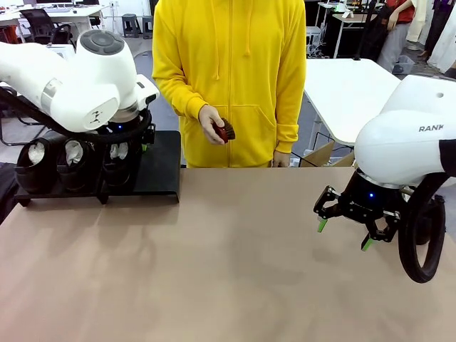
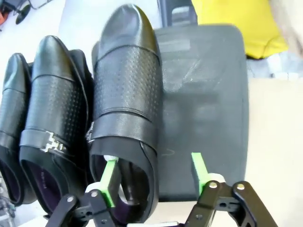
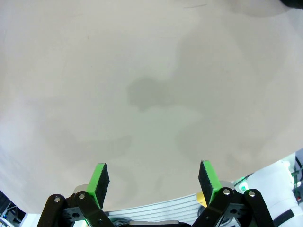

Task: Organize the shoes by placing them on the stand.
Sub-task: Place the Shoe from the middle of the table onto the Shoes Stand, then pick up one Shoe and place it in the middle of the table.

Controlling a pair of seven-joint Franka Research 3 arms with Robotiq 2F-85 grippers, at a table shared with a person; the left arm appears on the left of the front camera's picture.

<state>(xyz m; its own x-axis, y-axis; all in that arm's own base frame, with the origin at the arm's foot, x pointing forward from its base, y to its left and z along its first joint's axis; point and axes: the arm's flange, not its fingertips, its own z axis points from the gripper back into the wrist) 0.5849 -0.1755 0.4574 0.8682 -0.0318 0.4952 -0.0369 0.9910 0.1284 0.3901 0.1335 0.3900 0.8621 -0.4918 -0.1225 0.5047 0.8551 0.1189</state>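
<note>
**Third shoe set down, one slot of the stand bare**

While the left claw hangs parted over the third shoe, one pad inside its heel opening, three shoes lie side by side on the stand, toes pointing away from the claw. The right claw hovers spread above the surface.

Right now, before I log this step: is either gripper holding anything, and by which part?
Nothing is held. The left gripper stands open around the third shoe's heel wall; the right gripper hangs open over the table.
</note>
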